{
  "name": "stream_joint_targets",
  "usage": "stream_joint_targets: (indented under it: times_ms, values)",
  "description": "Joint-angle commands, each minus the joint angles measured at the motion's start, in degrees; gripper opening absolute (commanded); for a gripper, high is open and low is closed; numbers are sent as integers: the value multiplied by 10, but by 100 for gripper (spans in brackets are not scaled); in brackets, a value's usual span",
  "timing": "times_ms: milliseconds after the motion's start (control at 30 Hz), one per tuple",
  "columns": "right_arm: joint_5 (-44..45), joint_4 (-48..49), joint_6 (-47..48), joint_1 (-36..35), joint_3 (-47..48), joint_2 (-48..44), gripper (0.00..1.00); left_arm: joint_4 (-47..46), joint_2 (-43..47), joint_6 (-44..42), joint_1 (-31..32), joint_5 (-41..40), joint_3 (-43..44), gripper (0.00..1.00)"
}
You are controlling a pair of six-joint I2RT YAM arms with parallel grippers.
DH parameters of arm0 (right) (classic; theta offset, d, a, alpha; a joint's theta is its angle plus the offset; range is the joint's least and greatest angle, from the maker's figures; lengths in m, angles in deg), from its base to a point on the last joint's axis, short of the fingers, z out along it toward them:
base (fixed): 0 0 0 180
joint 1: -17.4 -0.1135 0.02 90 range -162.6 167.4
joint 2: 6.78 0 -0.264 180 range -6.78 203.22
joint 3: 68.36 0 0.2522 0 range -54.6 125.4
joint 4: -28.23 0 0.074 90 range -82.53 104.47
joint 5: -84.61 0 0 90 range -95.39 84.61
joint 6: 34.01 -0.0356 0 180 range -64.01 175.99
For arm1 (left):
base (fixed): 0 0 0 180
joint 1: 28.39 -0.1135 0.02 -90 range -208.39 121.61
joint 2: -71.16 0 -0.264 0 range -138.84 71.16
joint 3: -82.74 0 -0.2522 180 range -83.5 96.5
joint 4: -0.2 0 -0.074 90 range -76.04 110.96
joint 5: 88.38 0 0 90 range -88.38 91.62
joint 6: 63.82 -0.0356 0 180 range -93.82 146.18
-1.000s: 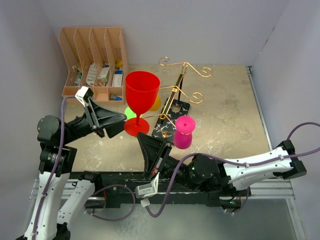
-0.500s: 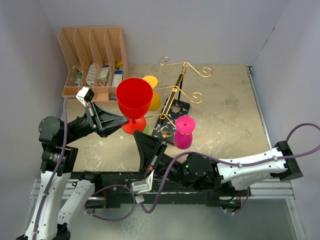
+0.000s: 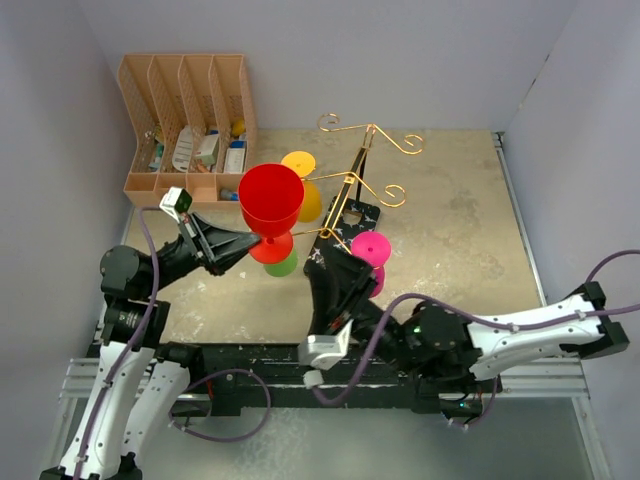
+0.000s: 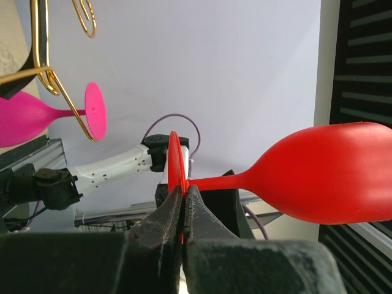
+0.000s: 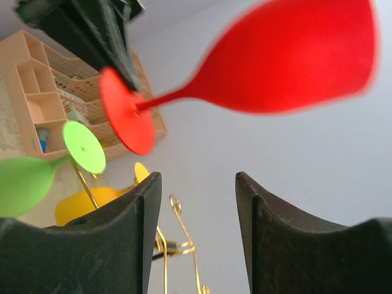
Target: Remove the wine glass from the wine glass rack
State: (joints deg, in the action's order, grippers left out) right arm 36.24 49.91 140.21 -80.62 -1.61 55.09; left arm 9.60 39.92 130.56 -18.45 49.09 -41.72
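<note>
The red wine glass hangs clear of the wine glass rack, to its left, bowl up in the top view. My left gripper is shut on the rim of its round foot, and the stem and bowl stand upright above the foot. My right gripper stands open by the rack's black base, nothing between its fingers, with the red glass to its left.
A yellow glass, a green glass and a pink glass hang on the gold rack's arms. A peach file organiser stands at the back left. Walls close in the left, back and right sides.
My left gripper closed on the red glass's foot. My right gripper let go of the glass, opened and moved right toward the rack's base. The glass shifted slightly down and left.
</note>
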Motion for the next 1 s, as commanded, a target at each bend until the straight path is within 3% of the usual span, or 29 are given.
stream_joint_targets:
  times_ms: [0, 133, 300, 367, 467, 600, 667, 700, 767, 833, 867, 967]
  values:
    - [94, -91, -157, -7, 37, -72, 55, -66, -2, -23, 2, -45, -2, 0]
    - [129, -138, -217, 31, 95, -66, 58, -69, -15, -64, 2, -56, 6, 0]
    - [82, -289, -424, 222, 239, -5, 57, -22, -19, -124, 2, -70, 34, 0]
    - [95, -307, -471, 250, 294, 18, 57, 11, -18, -155, 2, -79, 49, 0]
    - [55, -513, -651, 324, 456, 83, 54, 105, -20, -253, 2, -111, 95, 0]
    - [-36, -708, -826, 372, 630, 142, 49, 212, -24, -360, 2, -158, 151, 0]
    - [-94, -786, -877, 374, 709, 163, 44, 278, -29, -414, 1, -186, 186, 0]
    - [-125, -811, -899, 374, 731, 167, 37, 297, -30, -436, 2, -195, 198, 0]
    - [-188, -839, -938, 374, 751, 163, 13, 324, -31, -470, 2, -217, 218, 0]
    - [-246, -841, -966, 374, 746, 146, 4, 342, -29, -497, 2, -233, 234, 0]
    - [-273, -835, -976, 374, 737, 137, 7, 347, -29, -507, 1, -236, 239, 0]
    - [-378, -816, -998, 374, 709, 117, 38, 361, -34, -537, 2, -236, 254, 0]
